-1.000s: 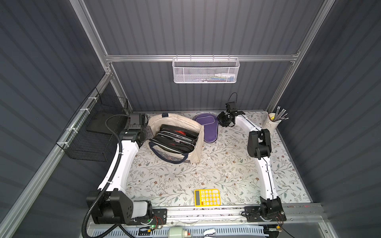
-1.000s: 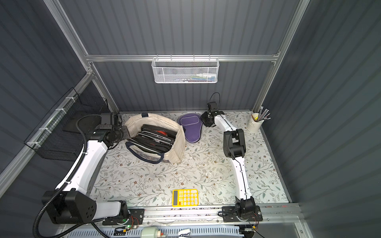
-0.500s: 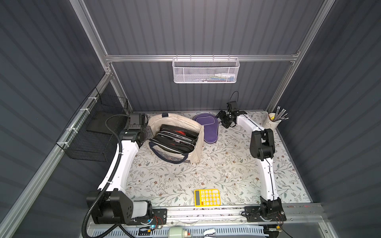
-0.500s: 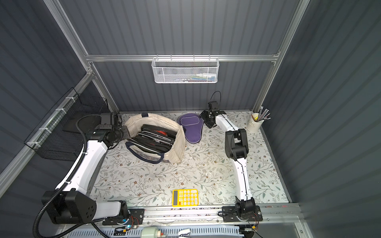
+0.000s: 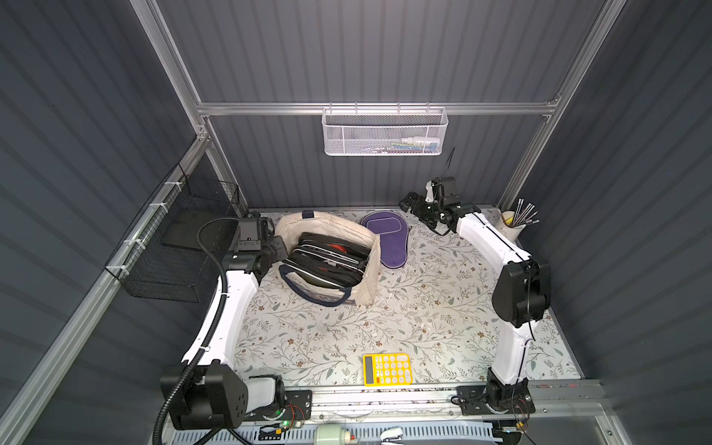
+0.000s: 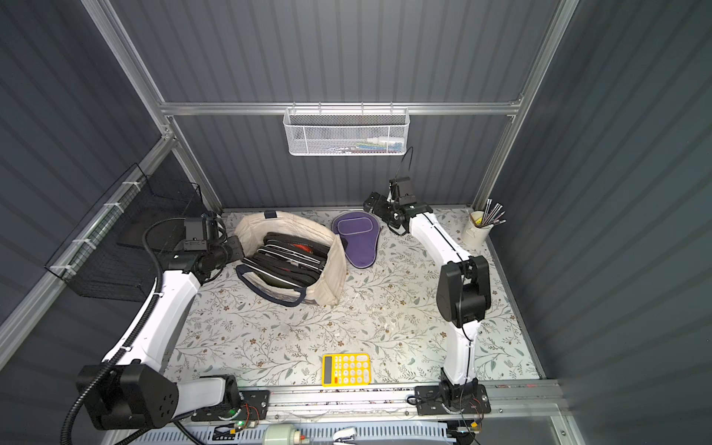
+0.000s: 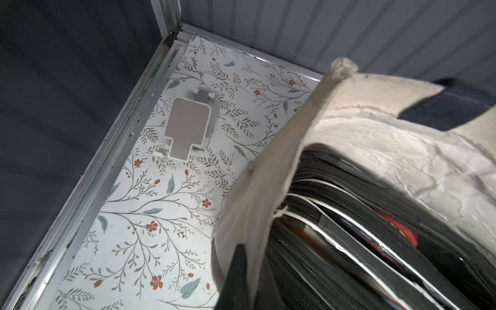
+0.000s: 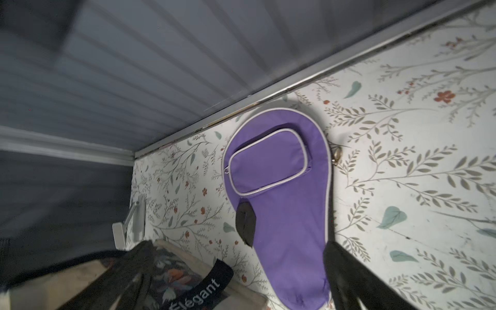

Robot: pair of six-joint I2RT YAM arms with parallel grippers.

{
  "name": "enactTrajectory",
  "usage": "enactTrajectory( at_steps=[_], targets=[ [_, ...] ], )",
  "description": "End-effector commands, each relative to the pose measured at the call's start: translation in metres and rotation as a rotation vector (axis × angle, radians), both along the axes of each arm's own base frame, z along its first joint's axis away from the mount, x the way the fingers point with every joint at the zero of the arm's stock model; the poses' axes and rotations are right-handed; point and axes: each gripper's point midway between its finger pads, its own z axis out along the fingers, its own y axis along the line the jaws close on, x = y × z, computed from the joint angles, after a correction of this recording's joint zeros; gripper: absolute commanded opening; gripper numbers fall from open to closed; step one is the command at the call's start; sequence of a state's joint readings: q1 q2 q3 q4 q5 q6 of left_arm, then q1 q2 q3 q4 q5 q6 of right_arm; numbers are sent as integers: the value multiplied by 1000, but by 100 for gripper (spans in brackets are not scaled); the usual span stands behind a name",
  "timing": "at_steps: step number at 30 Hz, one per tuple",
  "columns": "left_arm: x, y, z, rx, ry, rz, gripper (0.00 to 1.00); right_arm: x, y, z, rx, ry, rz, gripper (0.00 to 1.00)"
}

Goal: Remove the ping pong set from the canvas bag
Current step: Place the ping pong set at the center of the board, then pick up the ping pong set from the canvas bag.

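Cream canvas tote centre-left, left gripper jaws pinching its rim, purple paddle-shaped zip case upper centre, right gripper jaws spread

Both top views look down from high over the front edge of the desk. Wrist views are close: left beside the canvas bag, right above the purple case.

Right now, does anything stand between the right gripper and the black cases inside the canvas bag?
Yes: the purple paddle case lies flat on the table between the open right gripper and the canvas bag, whose cream side wall also screens the black cases. From above, they lie uncovered.
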State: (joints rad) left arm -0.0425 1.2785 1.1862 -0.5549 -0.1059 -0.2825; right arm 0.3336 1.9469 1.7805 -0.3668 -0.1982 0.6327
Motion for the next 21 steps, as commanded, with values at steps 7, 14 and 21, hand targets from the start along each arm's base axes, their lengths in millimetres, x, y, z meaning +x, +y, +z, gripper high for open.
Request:
enactTrajectory(
  at_steps=[7, 14, 21],
  targets=[
    [-20, -20, -43, -53, 95, -107, 0, -119, 92, 68, -209, -276, 423, 99],
    [-38, -14, -79, -41, 208, -77, 0, -206, 154, 83, -298, -401, 722, 98],
    [-35, -18, -87, -55, 233, -89, 0, -253, 198, 56, -340, -418, 951, 90]
  ],
)
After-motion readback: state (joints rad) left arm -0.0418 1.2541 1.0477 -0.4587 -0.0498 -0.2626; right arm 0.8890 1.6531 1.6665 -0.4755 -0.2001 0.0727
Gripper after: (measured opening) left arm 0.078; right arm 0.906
